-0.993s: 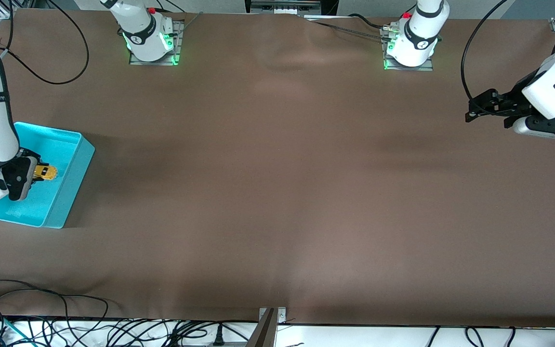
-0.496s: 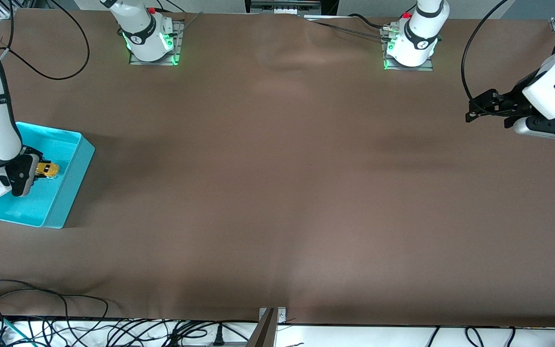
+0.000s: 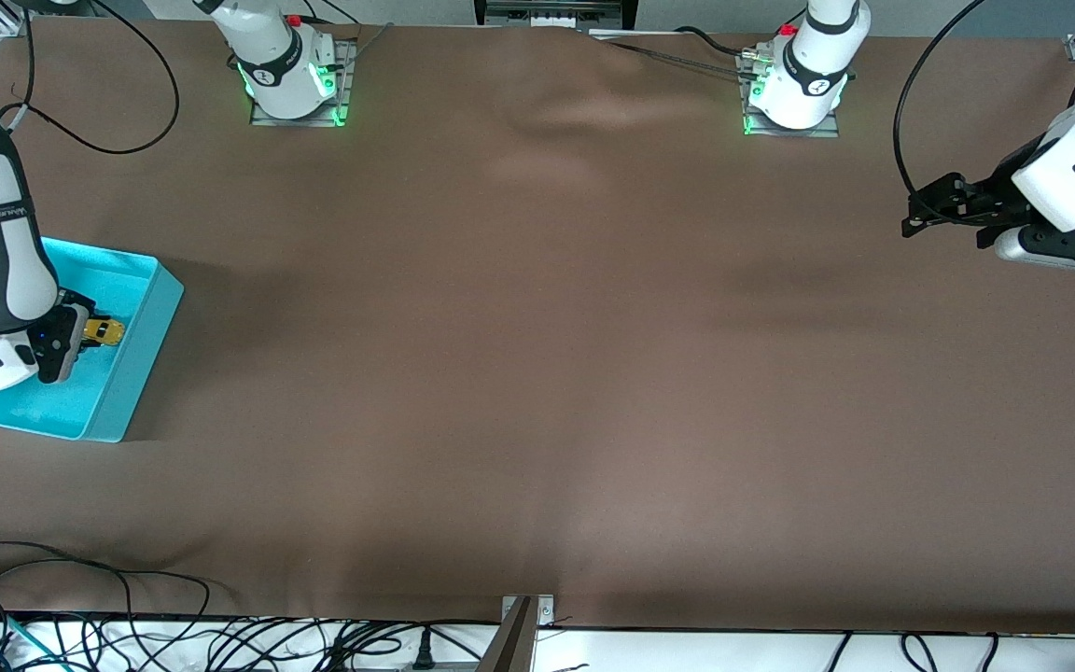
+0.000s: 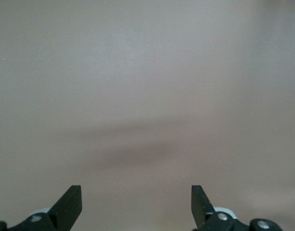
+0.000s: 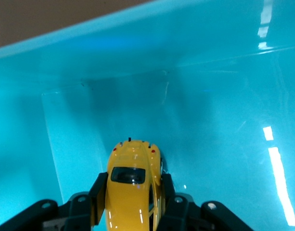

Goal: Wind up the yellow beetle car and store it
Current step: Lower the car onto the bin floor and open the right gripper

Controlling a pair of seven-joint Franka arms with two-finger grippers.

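Observation:
The yellow beetle car (image 3: 108,330) is inside the turquoise bin (image 3: 153,301) at the right arm's end of the table. My right gripper (image 3: 82,334) is shut on it and holds it low in the bin. In the right wrist view the car (image 5: 133,183) sits between the right gripper's (image 5: 133,182) black fingers (image 5: 98,190), with its rounded end toward the bin's wall (image 5: 137,53). My left gripper (image 3: 918,220) is open and empty, waiting above the brown table at the left arm's end. In the left wrist view the left gripper (image 4: 135,195) shows only bare tabletop between its fingers.
The brown cloth-covered table (image 3: 537,373) carries nothing else. The two arm bases (image 3: 290,79) stand along the edge farthest from the front camera. Cables (image 3: 80,597) hang along the edge nearest the front camera.
My right gripper has moved the car a little toward the bin wall on the left arm's side and brought it lower in the bin. The left arm has not moved.

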